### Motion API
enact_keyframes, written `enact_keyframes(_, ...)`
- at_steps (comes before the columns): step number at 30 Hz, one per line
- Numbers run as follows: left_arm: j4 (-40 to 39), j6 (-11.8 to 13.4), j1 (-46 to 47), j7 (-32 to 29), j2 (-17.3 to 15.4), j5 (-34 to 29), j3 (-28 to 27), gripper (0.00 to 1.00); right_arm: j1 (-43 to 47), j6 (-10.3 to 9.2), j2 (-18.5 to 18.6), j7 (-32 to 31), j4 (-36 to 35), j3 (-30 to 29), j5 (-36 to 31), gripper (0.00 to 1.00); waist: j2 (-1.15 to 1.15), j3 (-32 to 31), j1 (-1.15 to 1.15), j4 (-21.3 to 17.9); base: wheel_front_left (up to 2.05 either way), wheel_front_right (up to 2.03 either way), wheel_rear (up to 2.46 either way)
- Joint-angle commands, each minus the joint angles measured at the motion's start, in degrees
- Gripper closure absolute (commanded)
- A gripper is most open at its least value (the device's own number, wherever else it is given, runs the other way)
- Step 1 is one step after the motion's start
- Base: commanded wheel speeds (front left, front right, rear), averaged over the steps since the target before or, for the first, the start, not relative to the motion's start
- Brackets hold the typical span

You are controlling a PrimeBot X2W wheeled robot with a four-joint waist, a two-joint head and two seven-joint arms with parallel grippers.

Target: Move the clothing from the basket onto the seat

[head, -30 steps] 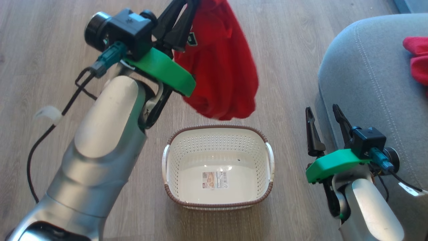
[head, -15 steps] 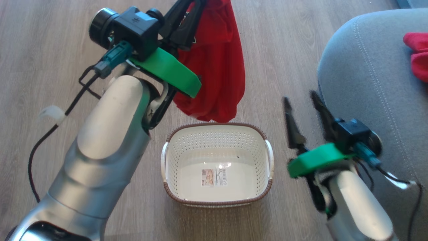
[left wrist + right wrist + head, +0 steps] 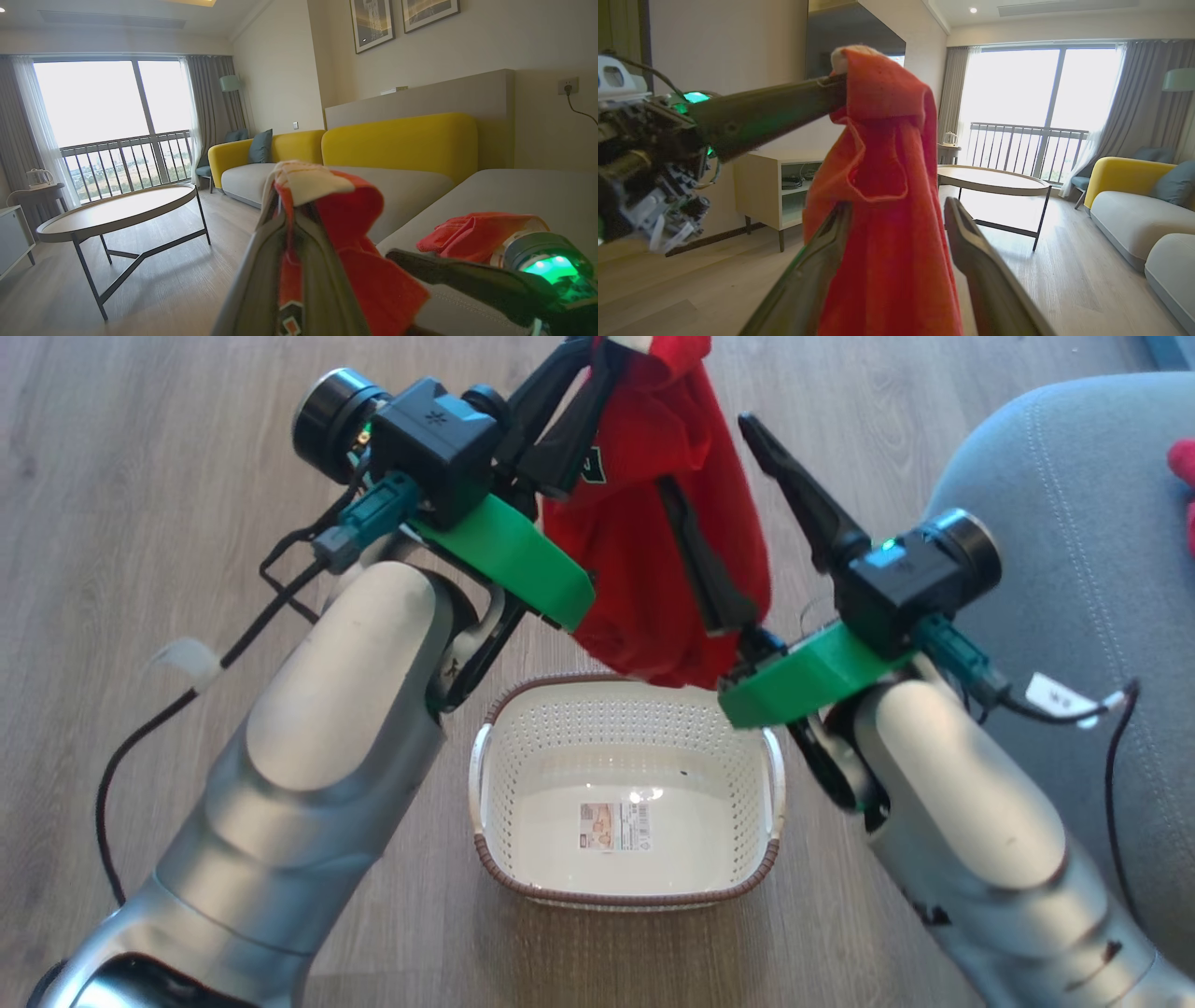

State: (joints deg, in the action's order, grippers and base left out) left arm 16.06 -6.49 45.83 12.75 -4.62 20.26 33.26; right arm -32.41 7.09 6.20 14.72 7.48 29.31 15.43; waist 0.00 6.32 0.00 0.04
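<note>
Up from beside the seat [image 3: 1055, 523] has come my right arm, across to the garment [image 3: 653, 523]. The left gripper [image 3: 593, 350] still holds that garment aloft, fingers closed on its top edge with a bit of white trim poking past the tips. The right gripper [image 3: 707, 453] is wide open. In its wrist view the cloth hangs between the two fingers, against the left one with a gap to the other, so it has hold of nothing. In the head view one right finger lies across the front of the garment and the other stands clear on the seat side. The garment hangs in the air, its lower end over the far rim of the basket [image 3: 616, 899] and well apart from the seat. The basket sits on the floor [image 3: 140, 476] between my arms, a label on its bottom. A second red piece [image 3: 467, 233] lies on the seat.
</note>
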Motion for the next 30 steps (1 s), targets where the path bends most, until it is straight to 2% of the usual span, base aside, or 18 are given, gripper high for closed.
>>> enact_keyframes(1, -2.23, 0.34, 2.51, 0.49, -0.56, -0.06, -1.48, 1.00, -3.01, 0.40, -0.46, 0.28, -0.74, 0.50, 0.31, 0.00, 0.00, -0.01, 0.00, 0.60, 0.00, 0.00, 0.00)
enact_keyframes(6, -2.78, 0.41, 2.09, 0.63, -0.20, 0.23, -0.47, 1.00, -4.88, 0.40, -0.71, 0.28, 7.10, 2.16, 1.01, 0.00, 0.00, -0.31, 0.00, 1.83, 0.00, 0.00, 0.00)
enact_keyframes(12, -3.75, 0.41, 1.50, 0.64, 0.24, 0.59, 1.25, 1.00, -7.35, 0.40, -1.60, 0.28, 18.53, 7.16, 4.32, 0.00, 0.00, -0.46, 0.00, 2.91, 0.00, 0.00, 0.00)
enact_keyframes(17, -3.96, 0.60, 1.21, 0.61, 0.27, 0.57, 1.83, 1.00, -8.94, 0.40, -2.20, 0.28, 21.54, 8.93, 6.01, 0.00, 0.00, -0.46, 0.00, 3.10, 0.00, 0.00, 0.00)
enact_keyframes(18, -3.97, 0.64, 1.12, 0.60, 0.26, 0.60, 1.92, 1.00, -9.25, 0.40, -2.33, 0.28, 21.80, 9.15, 6.29, 0.15, 0.00, -0.43, 0.00, 3.10, 0.00, 0.00, 0.00)
enact_keyframes(20, -3.97, 0.74, 1.02, 0.60, 0.22, 0.68, 2.03, 1.00, -9.63, 0.40, -2.57, 0.28, 21.88, 9.50, 6.83, 1.00, 0.00, -0.33, 0.00, 3.06, 0.00, 0.00, 0.00)
enact_keyframes(30, -3.41, 1.21, 1.09, 0.89, -0.24, 1.20, 1.73, 1.00, -9.10, 0.40, -2.79, 0.28, 20.63, 8.08, 7.13, 1.00, 0.00, 0.35, 0.00, 1.92, 0.00, 0.00, 0.00)
